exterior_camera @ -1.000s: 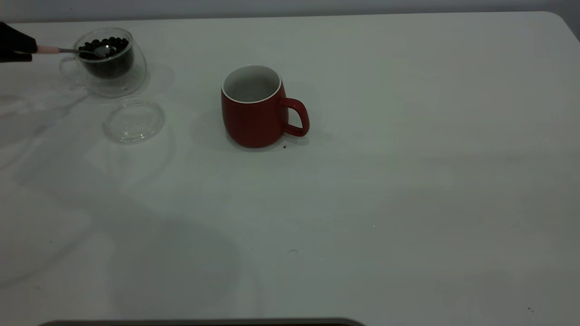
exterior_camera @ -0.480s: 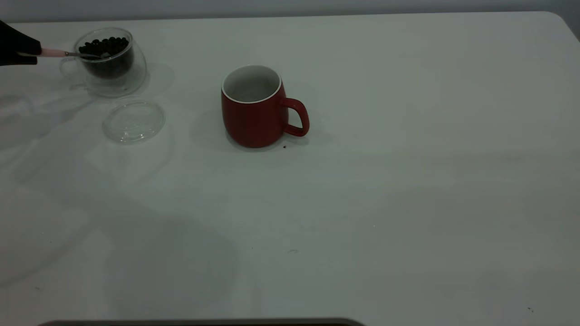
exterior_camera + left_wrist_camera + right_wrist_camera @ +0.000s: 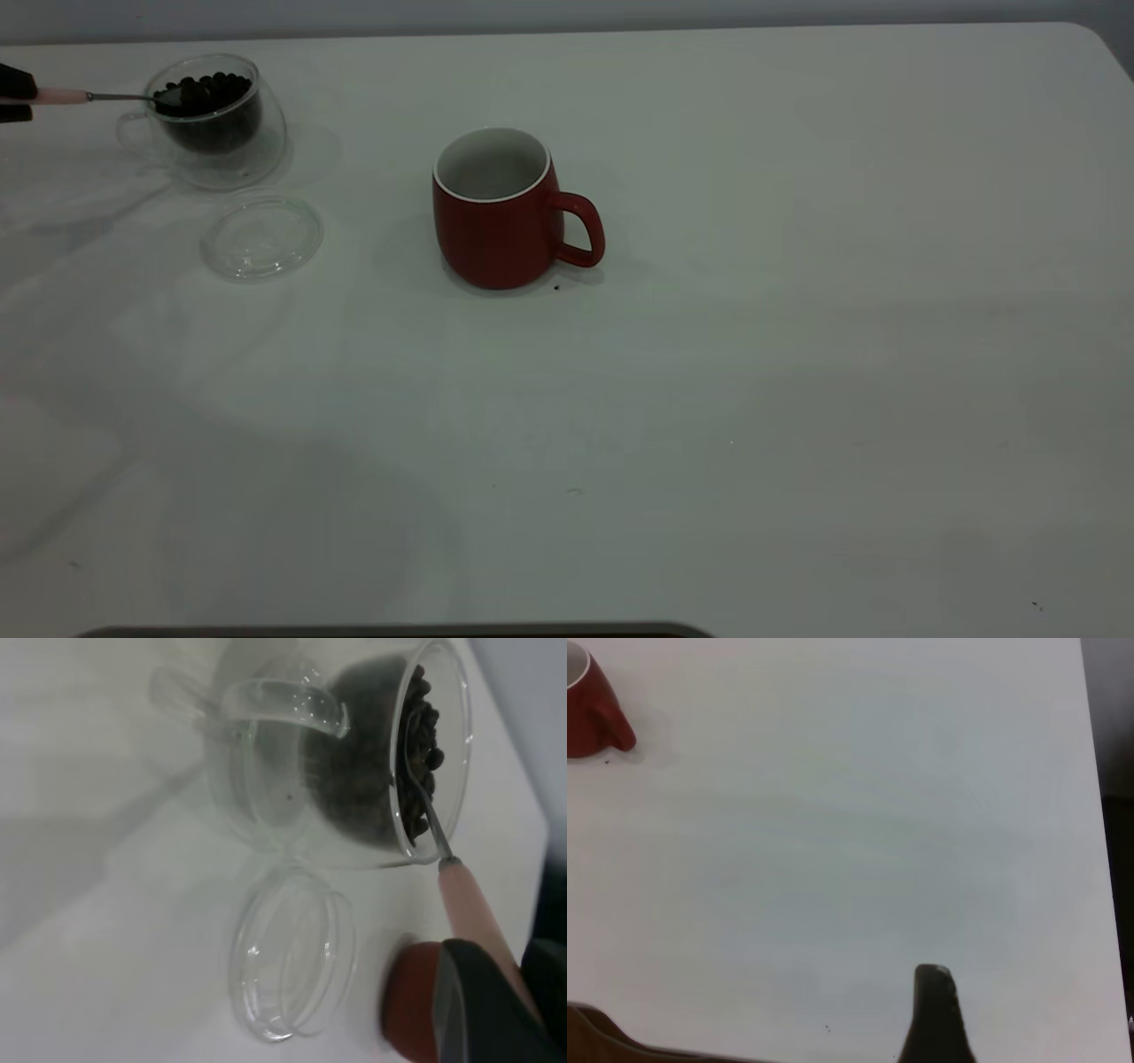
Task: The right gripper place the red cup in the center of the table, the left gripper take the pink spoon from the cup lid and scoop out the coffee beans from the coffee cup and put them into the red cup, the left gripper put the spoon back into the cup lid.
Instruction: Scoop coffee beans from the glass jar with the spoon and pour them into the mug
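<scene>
At far left, scoop stage:
Left gripper (image 3: 13, 93): clamped on the pink spoon (image 3: 62, 96) handle.
Spoon bowl: down among the coffee beans inside the coffee cup (image 3: 215, 120).
Red cup (image 3: 496, 208): table (image 3: 797, 354) centre, empty inside.
Cup lid (image 3: 262, 236): near side of coffee cup.
Right gripper (image 3: 935, 1014): parked over the table's right side; finger state not determinable.
Meaning: still scooping; lifting a load likely next.
</scene>
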{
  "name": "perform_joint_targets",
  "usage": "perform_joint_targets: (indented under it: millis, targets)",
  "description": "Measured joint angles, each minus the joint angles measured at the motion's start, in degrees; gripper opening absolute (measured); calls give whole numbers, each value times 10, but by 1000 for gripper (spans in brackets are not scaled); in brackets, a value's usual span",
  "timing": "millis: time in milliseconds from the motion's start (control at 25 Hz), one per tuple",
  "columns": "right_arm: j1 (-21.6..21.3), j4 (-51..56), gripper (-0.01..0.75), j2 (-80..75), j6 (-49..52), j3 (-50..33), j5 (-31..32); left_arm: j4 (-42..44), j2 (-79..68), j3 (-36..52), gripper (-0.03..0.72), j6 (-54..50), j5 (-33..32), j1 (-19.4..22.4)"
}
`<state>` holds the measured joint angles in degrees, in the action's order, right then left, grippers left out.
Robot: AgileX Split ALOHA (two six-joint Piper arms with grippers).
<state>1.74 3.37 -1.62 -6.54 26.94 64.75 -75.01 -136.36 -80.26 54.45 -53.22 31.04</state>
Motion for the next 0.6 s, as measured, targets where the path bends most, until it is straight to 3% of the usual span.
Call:
perform_joint_targets:
  millis: [600]
  targets:
    - [0,0,591,0,0,0,0,-55,-37,0,123,55,-87,10]
